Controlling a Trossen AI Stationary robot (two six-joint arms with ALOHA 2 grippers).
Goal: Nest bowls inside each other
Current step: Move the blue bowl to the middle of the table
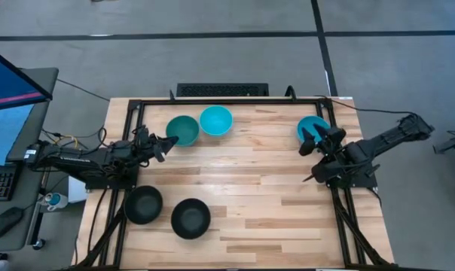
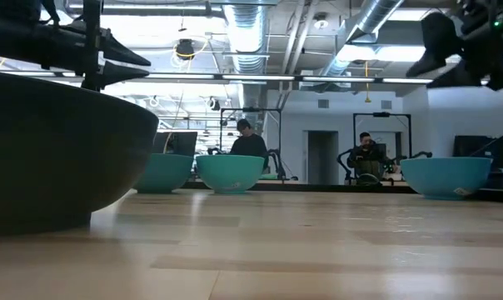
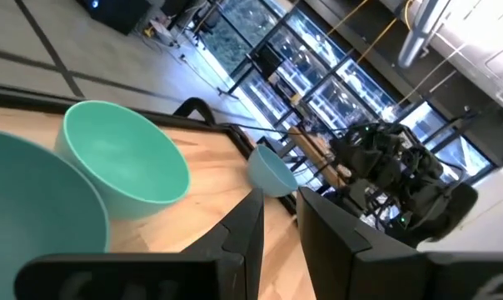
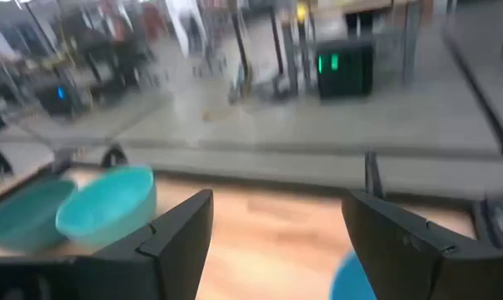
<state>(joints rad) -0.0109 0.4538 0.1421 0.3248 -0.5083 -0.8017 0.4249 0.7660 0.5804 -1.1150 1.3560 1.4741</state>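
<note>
Three teal or light blue bowls stand on their bases near the table's far edge: a teal bowl (image 1: 182, 129), a light blue bowl (image 1: 215, 120) beside it, and a blue bowl (image 1: 310, 126) toward the right. Two black bowls (image 1: 143, 205) (image 1: 190, 218) sit near the near-left corner; one black bowl (image 2: 52, 150) fills the low view's left. My left gripper (image 1: 167, 145) hovers nearly closed just left of the teal bowl (image 3: 35, 217). My right gripper (image 1: 313, 140) is open and raised over the near edge of the blue bowl (image 2: 445, 177), touching nothing.
A black frame (image 1: 129, 150) borders the table on the left, far and right sides. A monitor and keyboard (image 1: 1, 181) stand off the left edge. The wooden top (image 1: 265, 188) between the bowls lies bare. Two people (image 2: 250, 142) sit in the room behind.
</note>
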